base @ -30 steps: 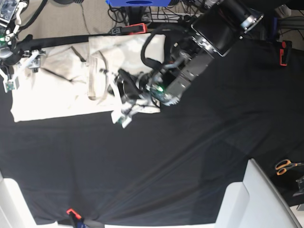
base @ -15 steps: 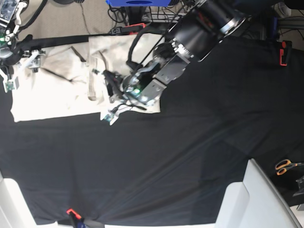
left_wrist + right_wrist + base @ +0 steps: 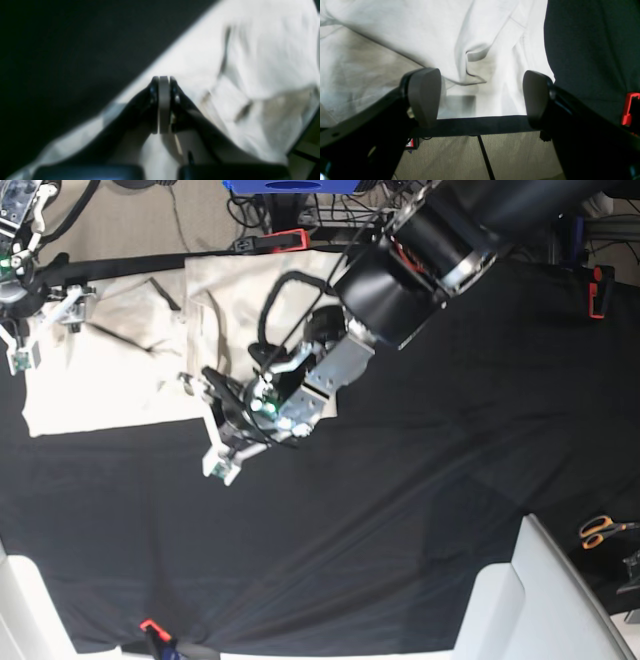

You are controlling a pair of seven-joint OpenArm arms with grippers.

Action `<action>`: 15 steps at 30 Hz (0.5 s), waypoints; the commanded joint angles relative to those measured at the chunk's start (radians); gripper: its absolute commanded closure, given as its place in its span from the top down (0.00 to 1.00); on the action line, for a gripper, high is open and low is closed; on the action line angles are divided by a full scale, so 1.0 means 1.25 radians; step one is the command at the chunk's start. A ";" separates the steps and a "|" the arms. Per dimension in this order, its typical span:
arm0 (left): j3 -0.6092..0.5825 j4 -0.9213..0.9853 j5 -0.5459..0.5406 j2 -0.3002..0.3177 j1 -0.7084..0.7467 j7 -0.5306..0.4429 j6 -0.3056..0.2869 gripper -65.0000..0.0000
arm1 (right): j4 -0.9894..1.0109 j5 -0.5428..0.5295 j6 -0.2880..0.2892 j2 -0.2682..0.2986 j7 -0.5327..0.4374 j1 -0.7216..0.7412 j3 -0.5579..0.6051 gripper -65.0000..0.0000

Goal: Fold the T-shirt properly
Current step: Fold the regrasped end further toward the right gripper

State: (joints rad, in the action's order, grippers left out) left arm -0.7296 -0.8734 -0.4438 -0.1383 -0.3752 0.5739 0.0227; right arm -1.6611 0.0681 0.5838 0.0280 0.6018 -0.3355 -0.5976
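Left wrist view: your left gripper (image 3: 164, 105) has its fingers pressed together with nothing visibly between them, over the T-shirt (image 3: 250, 75) edge.

Right wrist view: right gripper (image 3: 480, 97) fingers stand apart above the cloth, ready to pinch.

Base view: the T-shirt lies partly folded on the black tabletop (image 3: 400, 530).

Even room light is filling the base view. The left wrist view is blurring heavily; the T-shirt (image 3: 495, 37) is glaring white, creases casting soft grey shadows.

You can read no text, label, brand or number in these views; everything is plain or blurred.
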 commanded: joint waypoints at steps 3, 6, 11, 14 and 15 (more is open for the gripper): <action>0.002 0.025 -0.003 -0.015 -0.023 -0.056 -0.041 0.00 | -0.011 -0.005 -0.004 0.009 -0.012 0.003 -0.001 0.74; 0.004 0.045 -0.003 -0.015 -0.033 -0.093 -0.103 0.00 | -0.011 -0.005 -0.004 0.009 -0.012 0.003 0.000 0.74; 0.007 -0.059 0.003 -0.014 -0.028 0.013 -0.058 0.00 | -0.011 -0.005 -0.004 0.022 -0.012 0.003 0.000 0.75; 0.007 -0.127 0.003 0.007 -0.005 0.080 -0.003 0.00 | -0.011 -0.005 -0.004 0.025 -0.012 0.003 0.000 0.75; 0.007 -0.149 0.000 0.013 0.006 0.098 -0.003 0.00 | -0.011 -0.005 -0.004 0.025 -0.012 0.003 0.000 0.75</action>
State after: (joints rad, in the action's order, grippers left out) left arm -0.7204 -1.0439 -0.4351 -0.1143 -0.3538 0.7010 0.0265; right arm -1.6608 0.0681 0.5838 0.0475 0.6018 -0.3355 -0.5957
